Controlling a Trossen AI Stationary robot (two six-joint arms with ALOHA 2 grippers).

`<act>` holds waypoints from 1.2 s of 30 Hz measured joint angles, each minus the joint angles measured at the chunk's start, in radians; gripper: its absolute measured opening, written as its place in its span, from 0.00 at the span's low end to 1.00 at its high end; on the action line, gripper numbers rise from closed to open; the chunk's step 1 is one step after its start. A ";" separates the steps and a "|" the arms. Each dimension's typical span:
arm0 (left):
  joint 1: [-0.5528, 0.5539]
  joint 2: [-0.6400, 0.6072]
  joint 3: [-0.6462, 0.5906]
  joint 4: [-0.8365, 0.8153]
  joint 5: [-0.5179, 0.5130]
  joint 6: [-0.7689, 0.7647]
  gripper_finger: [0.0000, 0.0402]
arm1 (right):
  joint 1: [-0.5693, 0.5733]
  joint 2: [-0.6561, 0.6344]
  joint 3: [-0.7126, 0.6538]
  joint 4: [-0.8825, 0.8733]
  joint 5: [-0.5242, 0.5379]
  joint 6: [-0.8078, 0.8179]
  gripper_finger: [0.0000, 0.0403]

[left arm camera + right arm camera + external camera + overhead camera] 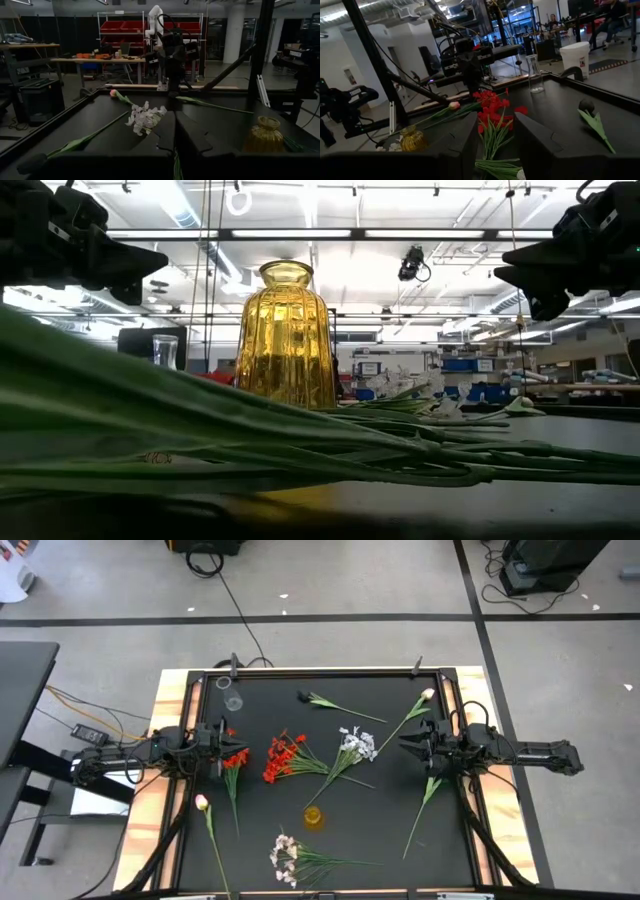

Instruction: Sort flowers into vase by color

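Flowers lie flat on the black table top. A red blossom cluster [283,757] [490,105] and a white-lilac spray [355,745] [145,117] lie mid-table. A second white spray [285,858] lies near the near edge. One pink tulip [428,694] [113,93] lies far right, another [201,802] near left. Another red blossom cluster lies just under my left gripper [222,746] [175,117], which is shut and raised above the table. My right gripper [408,748] [495,132] is open, also raised, at the right side. The yellow glass vase [313,817] [287,335] stands upright.
A small clear glass vase [233,700] [535,75] stands near the far left corner. A dark-budded green stem [340,706] [592,122] lies by the far edge, and a dark-budded leafy stem [425,805] lies below the right arm. A raised frame [300,673] rims the table.
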 joint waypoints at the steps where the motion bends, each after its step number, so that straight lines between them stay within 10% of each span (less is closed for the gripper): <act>1: 0.000 0.000 0.000 0.000 0.000 0.000 0.05 | 0.000 0.000 0.000 0.000 0.000 0.000 0.33; 18: 0.000 0.000 0.000 0.035 -0.072 -0.015 0.05 | 0.000 0.000 0.000 0.034 0.017 -0.015 0.33; 29: 0.000 0.000 0.000 0.147 -0.214 -0.265 0.05 | -0.023 0.013 0.000 0.329 0.531 0.290 0.33; 36: 0.000 0.000 0.012 0.285 -0.374 -0.320 0.05 | -0.075 0.088 0.005 0.327 0.538 0.503 0.33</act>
